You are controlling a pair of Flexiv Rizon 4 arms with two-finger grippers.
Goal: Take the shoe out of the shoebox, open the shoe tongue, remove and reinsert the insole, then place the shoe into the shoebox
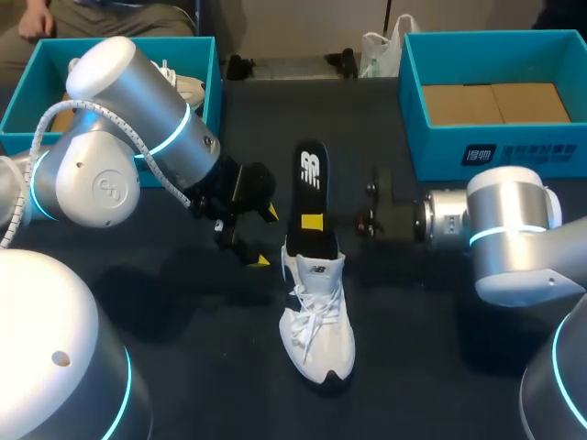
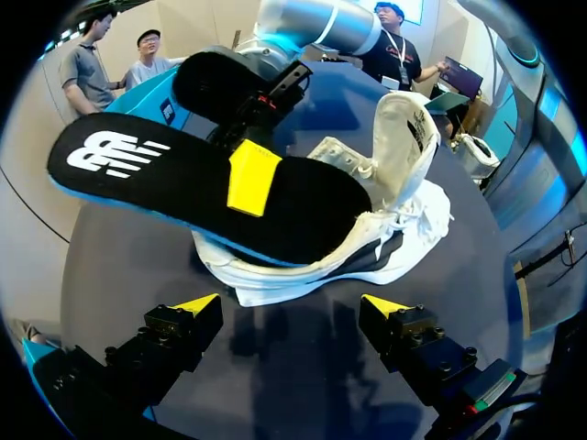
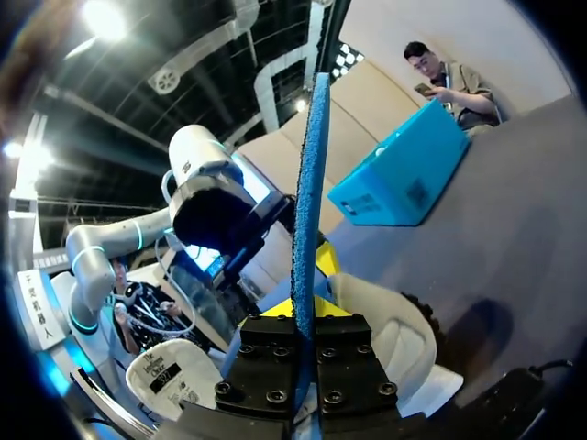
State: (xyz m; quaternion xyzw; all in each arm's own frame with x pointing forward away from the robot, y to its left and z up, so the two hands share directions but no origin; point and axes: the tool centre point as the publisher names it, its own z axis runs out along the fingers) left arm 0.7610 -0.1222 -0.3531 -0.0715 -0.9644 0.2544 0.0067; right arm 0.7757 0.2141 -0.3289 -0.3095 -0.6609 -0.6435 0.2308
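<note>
Dark table is carrying the white shoe at its middle, toe toward the robot. The right gripper is pinching the black insole, whose front end is sitting inside the shoe's opening. The left gripper is hanging released just beside the shoe. Whichever way the insole is going, the robot is likely best keeping it in line with the shoe while the left fingers are open beside the heel.

Left arm bent in from left; left gripper held with 2 fingers apart. Right arm level from right; right gripper clamped on insole.
</note>
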